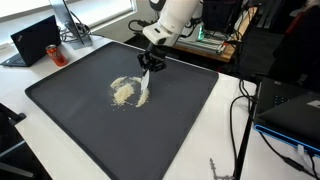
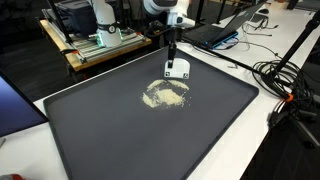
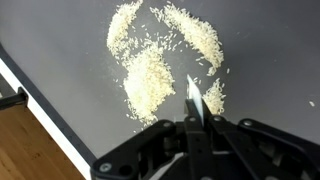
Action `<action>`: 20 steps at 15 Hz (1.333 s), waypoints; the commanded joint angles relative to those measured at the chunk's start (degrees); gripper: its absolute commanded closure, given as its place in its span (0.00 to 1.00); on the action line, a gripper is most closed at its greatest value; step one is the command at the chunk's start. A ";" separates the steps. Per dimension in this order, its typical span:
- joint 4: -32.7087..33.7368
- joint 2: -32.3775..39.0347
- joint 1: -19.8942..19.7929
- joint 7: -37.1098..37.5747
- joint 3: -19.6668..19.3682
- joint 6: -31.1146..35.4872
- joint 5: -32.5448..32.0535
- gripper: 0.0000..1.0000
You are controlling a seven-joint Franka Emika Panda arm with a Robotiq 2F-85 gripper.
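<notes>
A white bench [image 1: 210, 130] carries a wide dark mat [image 1: 90, 130] that covers most of its top. At one far corner of the bench an open black laptop [image 1: 35, 40] stands with an orange-red can [image 1: 57, 55] beside it. Daylight comes in through a window [image 1: 100, 12] behind. Past the far edge in an exterior view a wooden cart [image 2: 95, 45] holds electronics, and black cables [image 2: 285, 85] trail over the bench edge. In the wrist view a brown wooden surface [image 3: 30, 145] lies beyond the mat's edge.
</notes>
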 commanded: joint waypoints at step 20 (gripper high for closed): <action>31.94 6.42 -23.80 -50.80 2.52 -34.05 79.66 0.99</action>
